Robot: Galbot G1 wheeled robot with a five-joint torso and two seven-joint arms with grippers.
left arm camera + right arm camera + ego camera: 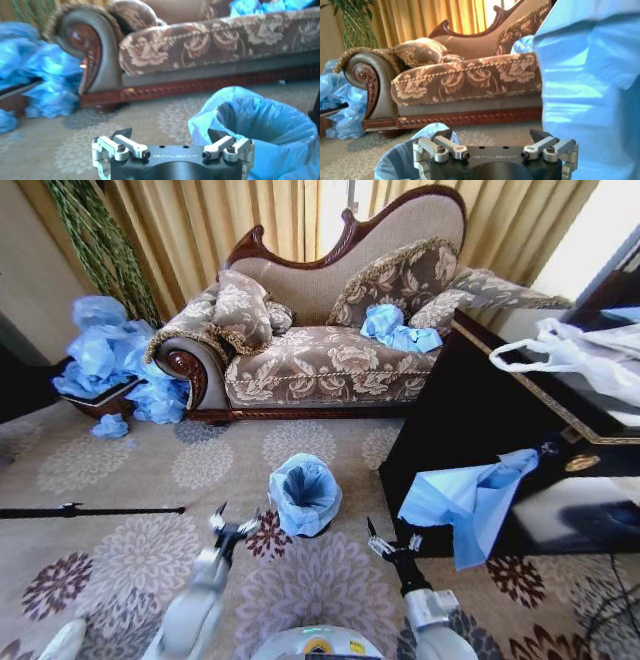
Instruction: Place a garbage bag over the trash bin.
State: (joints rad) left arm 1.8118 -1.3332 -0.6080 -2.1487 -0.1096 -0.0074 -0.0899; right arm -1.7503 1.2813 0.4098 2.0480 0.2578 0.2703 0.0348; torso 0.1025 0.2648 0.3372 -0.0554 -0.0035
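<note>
Garbage bag [304, 492] already lining trash bin [318, 530] on carpet before sofa [330, 360]; left gripper [233, 527] and right gripper [392, 543] flanking it, fingers wide, empty; film judged light, limp, slippery, tear-prone; best pinched at folded rim.

arms: light grey, smooth, round | left end effector [232, 523]: black body, silver finger links, dark tips, small black screws | right end effector [392, 541]: same look | marking: "GALBOT" in pale letters | base: white dome, yellow spot
</note>
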